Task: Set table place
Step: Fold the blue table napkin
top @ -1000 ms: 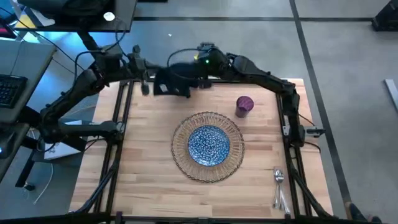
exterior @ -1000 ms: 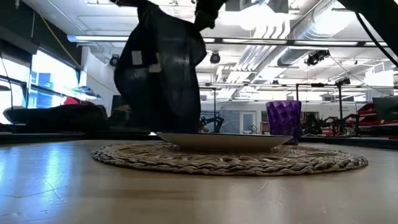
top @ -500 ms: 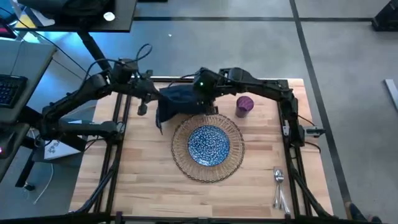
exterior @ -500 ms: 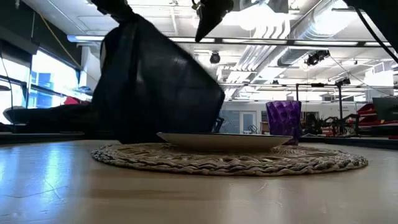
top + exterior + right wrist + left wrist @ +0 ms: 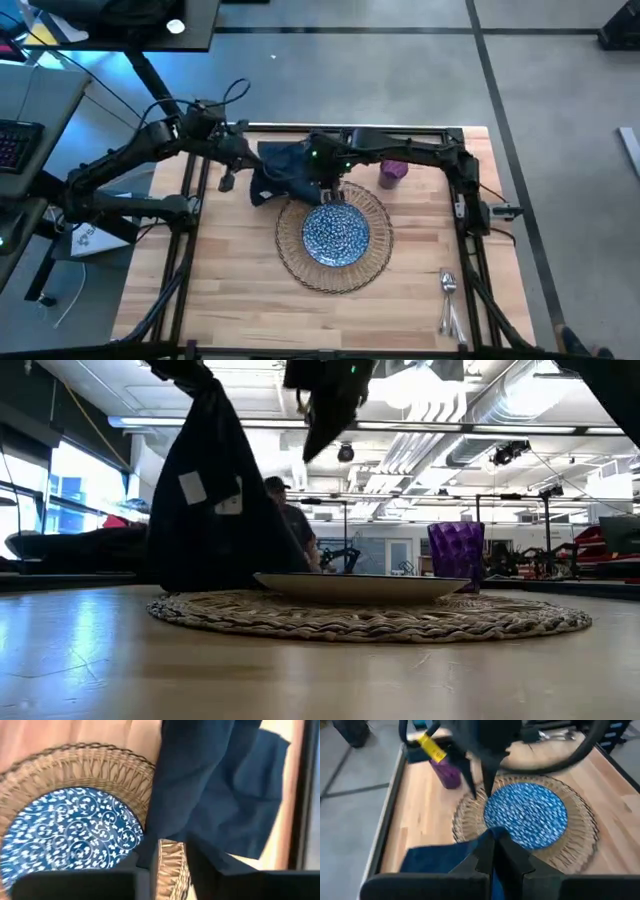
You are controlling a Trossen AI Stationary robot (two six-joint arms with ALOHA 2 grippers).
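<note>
Napkin [image 5: 283, 170] is floppy — left tool [image 5: 243, 172] pinches its corner, right tool [image 5: 327, 190] looks open; we'd grab an edge.

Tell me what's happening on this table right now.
Two robot arms are setting a place. The left gripper holds a dark blue napkin up by its top, so it hangs with its bottom at the far left edge of the wicker mat. The right gripper hovers by the napkin above the mat's far edge; it has no hold on the cloth. A blue patterned plate sits on the mat, a purple cup stands behind it, and cutlery lies at the table's right edge.
</note>
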